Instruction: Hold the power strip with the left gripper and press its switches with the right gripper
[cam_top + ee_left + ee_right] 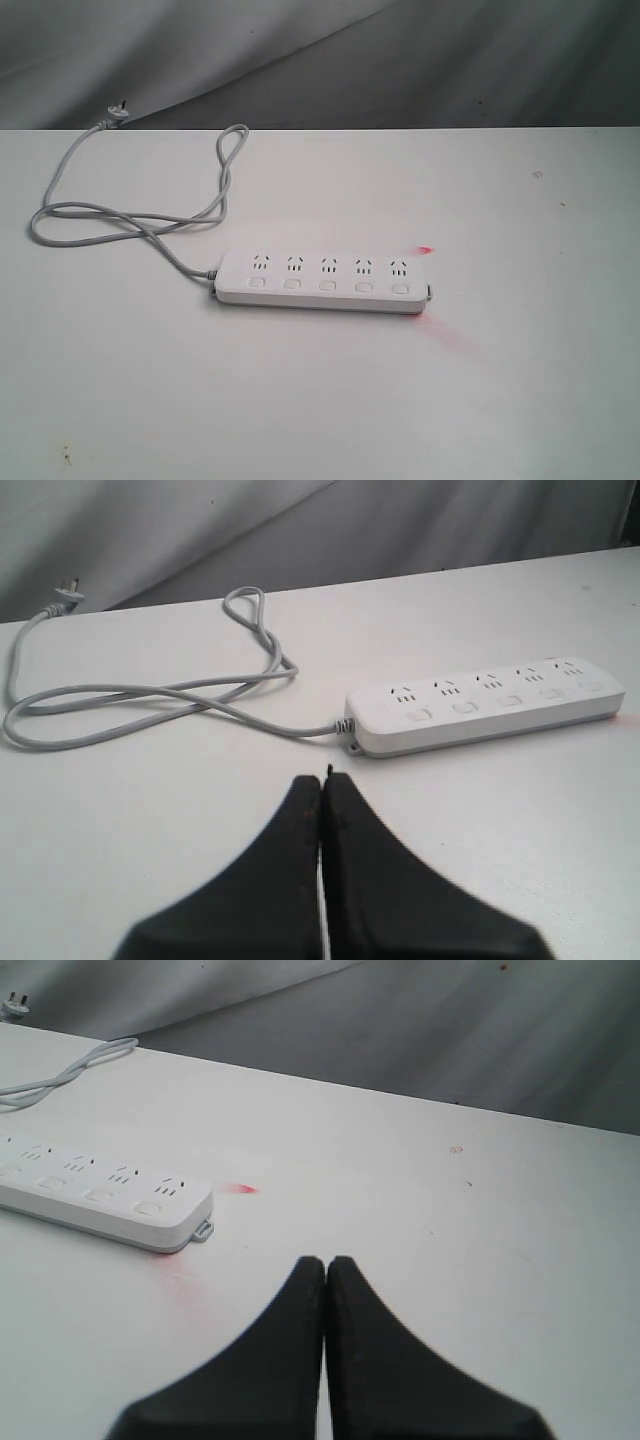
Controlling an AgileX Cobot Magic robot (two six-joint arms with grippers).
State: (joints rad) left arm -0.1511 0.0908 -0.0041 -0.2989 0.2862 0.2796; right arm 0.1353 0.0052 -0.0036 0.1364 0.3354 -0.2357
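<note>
The white power strip (322,281) lies flat across the middle of the table, five sockets in a row with the switches (328,285) below them. Its grey cord (130,215) loops away to the back left and ends in a plug (113,117). Neither arm shows in the exterior view. In the left wrist view the left gripper (323,778) is shut and empty, short of the strip's cord end (355,730). The right wrist view has the right gripper (326,1261) shut and empty, off the strip's other end (190,1222).
The white table (500,380) ends at a back edge against a grey cloth backdrop (400,60). A red glow (427,250) marks the table by the strip's right end. A small mark (537,174) sits at the back right.
</note>
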